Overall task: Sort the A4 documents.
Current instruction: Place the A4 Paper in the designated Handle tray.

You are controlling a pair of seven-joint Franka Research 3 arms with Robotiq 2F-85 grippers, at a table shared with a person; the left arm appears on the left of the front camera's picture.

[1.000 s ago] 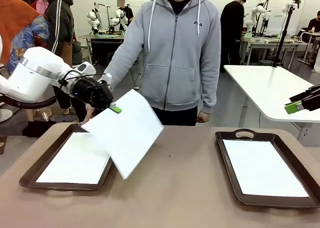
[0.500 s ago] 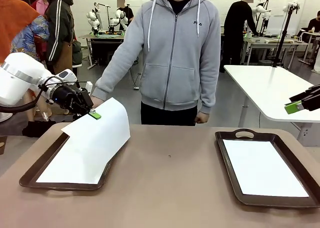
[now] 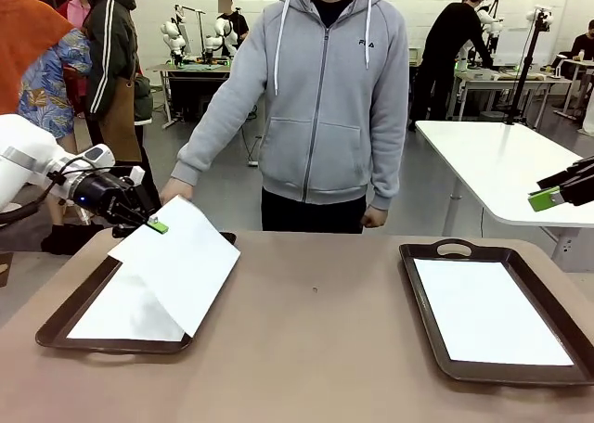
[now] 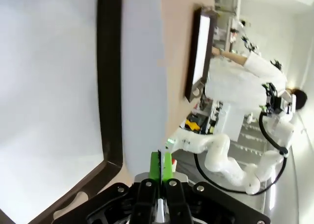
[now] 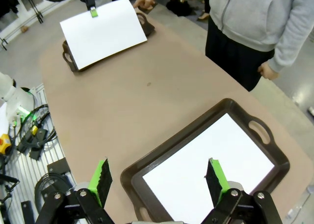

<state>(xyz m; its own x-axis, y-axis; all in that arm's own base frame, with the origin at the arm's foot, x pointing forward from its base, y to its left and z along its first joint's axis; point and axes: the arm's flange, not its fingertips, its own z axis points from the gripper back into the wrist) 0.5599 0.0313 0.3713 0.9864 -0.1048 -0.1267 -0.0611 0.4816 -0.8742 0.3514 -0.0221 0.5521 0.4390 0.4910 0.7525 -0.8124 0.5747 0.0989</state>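
My left gripper (image 3: 153, 224) is shut on the middle of one edge of a white A4 document (image 3: 181, 261). The sheet slants down over the left brown tray (image 3: 56, 326), its low edge resting on another sheet (image 3: 121, 316) that lies flat in the tray. In the left wrist view the green pads (image 4: 161, 166) pinch the held sheet (image 4: 140, 86) beside the tray's rim (image 4: 110, 86). My right gripper (image 5: 158, 180) stands open and hovers above the right tray (image 5: 147, 170), where one sheet (image 5: 211, 170) lies flat. It also shows at the right edge of the front view (image 3: 546, 198).
A person in a grey hoodie (image 3: 325, 98) stands at the far side, with one hand (image 3: 174, 189) close to the left tray's far end. The brown tabletop (image 3: 316, 349) lies bare between the trays. A white table (image 3: 501, 163) stands behind on the right.
My left gripper has moved left and down with the sheet. The sheet has swung from mid-air beside the tray to lie slanted over the left tray. The right gripper has not moved.
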